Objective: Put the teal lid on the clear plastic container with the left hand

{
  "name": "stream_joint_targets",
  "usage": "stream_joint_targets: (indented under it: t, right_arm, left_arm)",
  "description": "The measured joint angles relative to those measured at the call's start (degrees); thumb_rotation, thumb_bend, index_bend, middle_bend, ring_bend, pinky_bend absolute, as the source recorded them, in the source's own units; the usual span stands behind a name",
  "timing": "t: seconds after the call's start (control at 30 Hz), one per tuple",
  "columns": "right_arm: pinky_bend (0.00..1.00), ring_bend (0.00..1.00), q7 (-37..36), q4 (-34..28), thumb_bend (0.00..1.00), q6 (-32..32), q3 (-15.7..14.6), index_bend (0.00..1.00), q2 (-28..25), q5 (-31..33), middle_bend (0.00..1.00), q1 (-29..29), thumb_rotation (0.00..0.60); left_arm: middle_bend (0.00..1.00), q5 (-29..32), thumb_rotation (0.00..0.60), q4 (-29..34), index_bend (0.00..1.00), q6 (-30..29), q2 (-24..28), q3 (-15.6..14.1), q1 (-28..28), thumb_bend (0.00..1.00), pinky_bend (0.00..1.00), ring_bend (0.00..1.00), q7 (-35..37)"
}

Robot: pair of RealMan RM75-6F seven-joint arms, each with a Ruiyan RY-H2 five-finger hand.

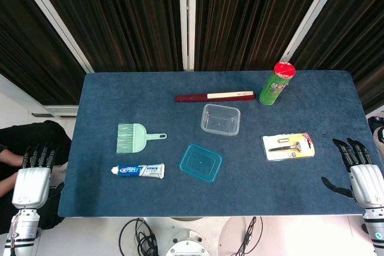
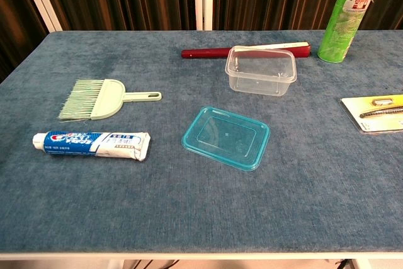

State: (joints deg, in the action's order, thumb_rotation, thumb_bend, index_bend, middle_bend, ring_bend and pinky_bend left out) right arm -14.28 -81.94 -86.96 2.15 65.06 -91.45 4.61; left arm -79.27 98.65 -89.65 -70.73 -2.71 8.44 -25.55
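Dark curtain backdrop, blue felt table (image 1: 108, 196) filling both views, nothing started yet. Largest thing near the work zone is the clear plastic container (image 1: 220, 119), sitting upright and open-topped mid-table, well apart from your left hand (image 1: 33, 175) and up-right of it. The teal lid (image 1: 200, 162) lies flat on the felt just beside the container's near-left corner, not touching it, and closer to your left hand than the container is, though still a long reach to the right across the table. Left hand hangs off the table's left edge, fingers straight and slightly apart, holding nothing. Right hand (image 1: 360, 172) sits at the right edge, fingers spread, thumb out, empty; send it to the container. My read: the step is reach and pick the container with the right hand. The lid's thin and flat on soft cloth, so you probably won't get under it from straight above; come in low from its left edge, press that edge to tip it or slide it, then pinch the rim. Keep the lid level and match its long side to the container's before lowering, since it lies rotated relative to the tub. Watch the toothpaste tube (image 1: 138, 171) and the green brush (image 1: 135, 137): both lie between your left hand and the lid, so go over them.
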Motion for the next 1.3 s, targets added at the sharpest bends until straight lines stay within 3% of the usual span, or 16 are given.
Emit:
stream_joint_targets:
  t: [0.23,0.43,0.73,0.97,1.1,1.3]
  right_arm:
    - [0.04,0.0,0.58,-0.71,0.11,1.39,0.08,0.0,-0.11,-0.27,0.16,1.13,0.6]
    - [0.04,0.0,0.93,-1.65,0.11,5.61,0.47,0.0,-0.13,-1.53,0.23,4.89,0.6]
    - [0.02,0.0,3.82,-4.47,0.12,25.19,3.89,0.0,2.48,0.79,0.23,18.6,0.6]
    - [0.0,0.0,8.09,-3.55,0.12,43.02,8.55,0.0,9.04,9.9,0.18,32.41,0.6]
    - [0.0,0.0,10.99,-0.27,0.12,48.61,10.78,0.0,13.43,15.44,0.17,38.36,0.6]
    - [0.0,0.0,12.91,2.73,0.13,56.39,11.6,0.0,16.31,22.65,0.19,43.87,0.6]
  left_arm:
    - [0.0,-0.63,0.6,0.26,0.08,1.45,0.23,0.85,0.05,0.02,0.0,0.0,0.88]
    - [0.0,-1.91,0.6,1.3,0.08,2.97,1.09,1.21,0.43,0.02,0.0,0.0,2.17]
    - [0.0,-1.94,0.6,2.33,0.08,6.97,1.55,2.27,2.14,0.02,0.0,0.0,2.22]
    - [0.0,0.32,0.6,1.43,0.08,9.66,1.08,3.56,3.15,0.02,0.0,0.0,2.83]
    - [0.0,1.4,0.6,0.61,0.08,11.08,0.88,4.14,3.67,0.02,0.0,0.0,3.68]
    - [0.0,1.79,0.6,-0.47,0.08,12.29,0.69,4.47,4.11,0.02,0.0,0.0,5.07]
